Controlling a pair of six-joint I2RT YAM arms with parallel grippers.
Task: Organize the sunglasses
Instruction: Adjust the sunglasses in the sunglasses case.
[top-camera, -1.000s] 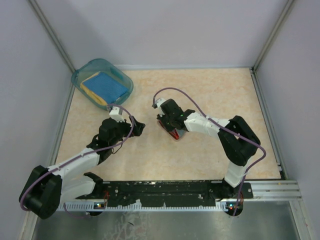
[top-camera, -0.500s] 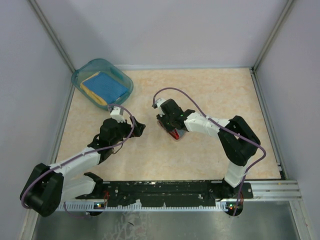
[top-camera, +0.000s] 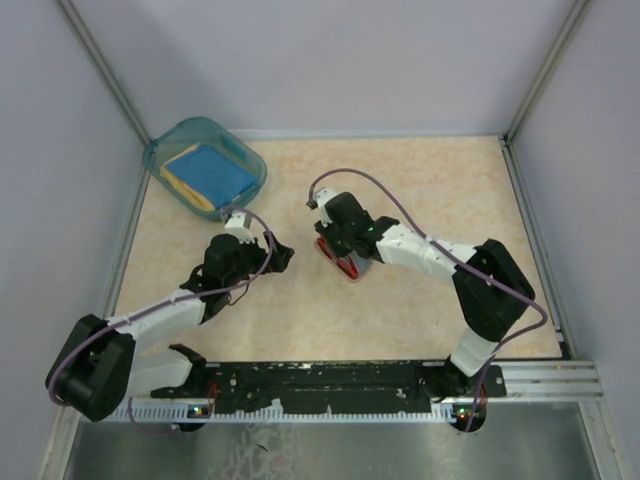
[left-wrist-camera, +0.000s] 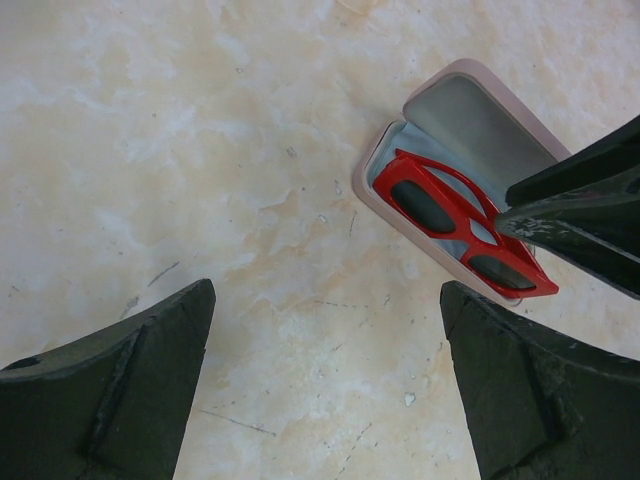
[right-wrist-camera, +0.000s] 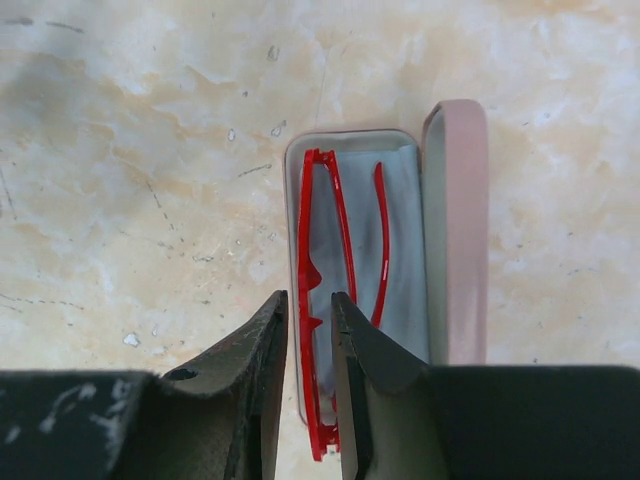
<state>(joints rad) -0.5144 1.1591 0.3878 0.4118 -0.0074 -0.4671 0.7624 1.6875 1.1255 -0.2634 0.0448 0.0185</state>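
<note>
Sunglasses (left-wrist-camera: 430, 208): lying folded in the lined tray of the pink case (right-wrist-camera: 405, 250), at the middle of the desk (top-camera: 420, 180), likely their proper home.
Right tool (right-wrist-camera: 308, 300): straddling the front frame with jaws narrowly apart, seemingly settling the pair in; I cannot tell whether it is pinching.
Left tool (left-wrist-camera: 325, 300): hovering wide open and holding nothing beside the case, probably waiting to steady it.
Lid (right-wrist-camera: 455, 230): standing open, so closing is remaining.
Tub (top-camera: 160, 160): sitting at the far-left corner, holding a blue cloth (top-camera: 210, 170).

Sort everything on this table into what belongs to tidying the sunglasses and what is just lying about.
Belongs: sunglasses, pink case, right arm's fingers over them.
Lying about: teal tub in the far left corner, blue cloth inside it.
</note>
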